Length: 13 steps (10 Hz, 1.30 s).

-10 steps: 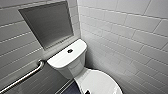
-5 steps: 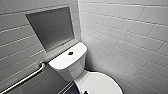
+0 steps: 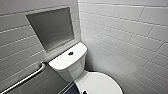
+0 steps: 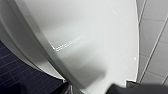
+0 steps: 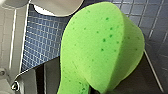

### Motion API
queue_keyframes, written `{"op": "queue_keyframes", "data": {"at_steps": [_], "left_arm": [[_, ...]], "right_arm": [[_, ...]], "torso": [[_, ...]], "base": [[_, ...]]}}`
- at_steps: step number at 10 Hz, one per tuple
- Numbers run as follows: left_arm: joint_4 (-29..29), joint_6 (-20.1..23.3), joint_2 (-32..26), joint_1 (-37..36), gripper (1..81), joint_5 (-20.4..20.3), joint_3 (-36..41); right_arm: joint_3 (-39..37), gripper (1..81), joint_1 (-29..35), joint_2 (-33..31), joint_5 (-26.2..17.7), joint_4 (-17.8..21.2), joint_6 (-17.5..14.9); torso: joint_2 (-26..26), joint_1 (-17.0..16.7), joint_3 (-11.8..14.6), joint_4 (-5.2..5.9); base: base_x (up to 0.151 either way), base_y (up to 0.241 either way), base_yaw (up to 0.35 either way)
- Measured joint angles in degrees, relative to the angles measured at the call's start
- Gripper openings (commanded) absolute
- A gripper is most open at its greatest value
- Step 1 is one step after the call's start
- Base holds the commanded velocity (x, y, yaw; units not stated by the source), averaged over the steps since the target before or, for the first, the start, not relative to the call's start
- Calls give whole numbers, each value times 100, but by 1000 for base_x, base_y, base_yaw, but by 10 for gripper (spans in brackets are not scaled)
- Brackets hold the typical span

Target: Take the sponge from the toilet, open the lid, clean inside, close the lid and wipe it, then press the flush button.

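Note:
The white toilet (image 3: 71, 71) stands in the corner with the small dark flush button (image 3: 70, 53) in the middle of its tank top. Its glossy oval lid (image 3: 100, 83) lies down over the bowl. In the left wrist view the lid (image 4: 95, 45) is very near, and my left gripper (image 4: 96, 90) hangs just above it, open and holding nothing. My right gripper (image 5: 86, 88) is shut on the bright green sponge (image 5: 100, 50), which bulges out folded above the dark floor.
A metal grab bar (image 3: 27, 77) runs along the left wall below a grey recessed panel (image 3: 52, 27). White tiled walls (image 3: 125, 37) close in on the toilet's right and behind it. Dark blue floor tiles (image 5: 42, 37) lie beside the bowl.
The head view has shifted slightly, so the toilet sits a little lower in it. Nothing in the scene has visibly moved.

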Motion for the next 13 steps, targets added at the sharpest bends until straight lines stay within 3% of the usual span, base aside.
{"op": "queue_keyframes", "data": {"at_steps": [6, 10, 13], "left_arm": [[-116, -88, -689, -37, 811, -823, 1204], [-168, -247, -1069, -80, 811, -1234, 1668], [-188, -744, -1097, -130, 811, -1426, 1734]], "right_arm": [[0, 10, -5, 0, -1, -11, 0], [0, 10, -35, 1, 2, -16, 0], [-2, 10, -63, 12, -1, -16, 0]], "torso": [[0, 0, 22, 0], [-2, 0, 345, 0], [-2, 0, 367, 0]], "base": [[0, 0, 0], [0, 0, 0], [0, 0, 0]]}}
